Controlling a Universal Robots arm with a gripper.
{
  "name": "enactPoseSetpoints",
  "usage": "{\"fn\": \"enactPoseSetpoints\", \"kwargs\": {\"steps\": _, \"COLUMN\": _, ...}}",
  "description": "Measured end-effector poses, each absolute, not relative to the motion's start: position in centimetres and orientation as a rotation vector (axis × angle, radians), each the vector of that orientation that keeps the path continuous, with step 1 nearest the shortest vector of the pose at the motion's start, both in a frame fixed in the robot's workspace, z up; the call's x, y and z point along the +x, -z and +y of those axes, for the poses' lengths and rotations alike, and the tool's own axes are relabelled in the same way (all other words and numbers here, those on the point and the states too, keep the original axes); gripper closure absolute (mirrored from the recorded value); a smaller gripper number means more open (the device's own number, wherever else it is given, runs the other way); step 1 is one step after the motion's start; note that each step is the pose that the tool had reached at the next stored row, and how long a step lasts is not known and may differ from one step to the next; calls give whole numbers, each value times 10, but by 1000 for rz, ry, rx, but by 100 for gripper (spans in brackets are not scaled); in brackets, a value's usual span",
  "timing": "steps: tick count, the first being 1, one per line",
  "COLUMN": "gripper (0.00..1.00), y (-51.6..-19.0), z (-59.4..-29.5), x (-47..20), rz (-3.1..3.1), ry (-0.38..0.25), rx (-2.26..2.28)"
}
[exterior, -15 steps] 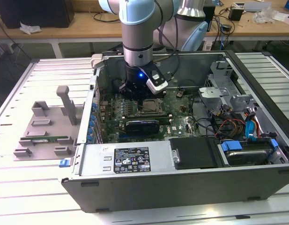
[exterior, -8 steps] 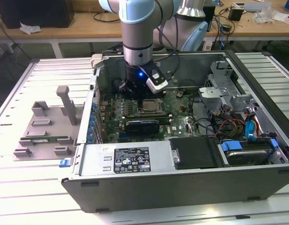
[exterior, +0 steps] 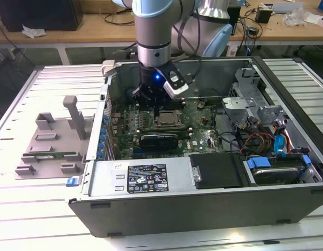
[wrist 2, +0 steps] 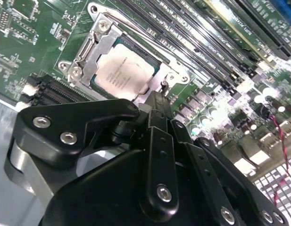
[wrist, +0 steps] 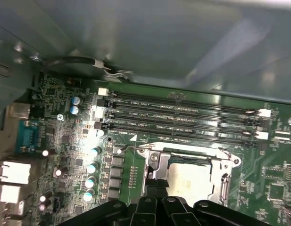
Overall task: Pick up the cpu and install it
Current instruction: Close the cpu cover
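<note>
The cpu (exterior: 167,120) is the shiny silver square, and it lies flat inside its metal socket frame (exterior: 177,116) on the green board (exterior: 200,137). That spot is a little above the middle of the exterior view. In both wrist views the cpu (wrist 2: 121,70) (wrist: 190,181) sits down in the frame (wrist 2: 88,52) (wrist: 152,165), with green board all around it.

The gripper (exterior: 158,112) hangs right over the cpu's edge on the exterior view's left. Its black fingers are pressed together with nothing between them. In the second wrist view the tip (wrist 2: 157,100) is just beside the cpu's edge, and I cannot tell if it touches.

Next to the frame run the long dark memory slots (wrist: 183,117). A black card (exterior: 158,140) lies just below the cpu in the exterior view.

All of this is inside an open computer case (exterior: 203,201), which takes up the middle and right of that view. At the left, outside the case, a grey holder (exterior: 51,141) sits on the slatted table (exterior: 25,214) - a thin green memory stick (exterior: 48,155) lies on it.
</note>
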State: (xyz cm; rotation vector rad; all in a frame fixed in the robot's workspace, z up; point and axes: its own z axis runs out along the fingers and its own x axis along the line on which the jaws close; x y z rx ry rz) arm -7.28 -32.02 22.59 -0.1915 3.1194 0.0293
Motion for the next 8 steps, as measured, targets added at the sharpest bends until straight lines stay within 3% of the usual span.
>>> {"fn": "enactPoseSetpoints", "kwargs": {"steps": 8, "gripper": 89, "y": -236, "z": -320, "x": -67, "rz": 3119, "ry": -29, "rx": -191}}
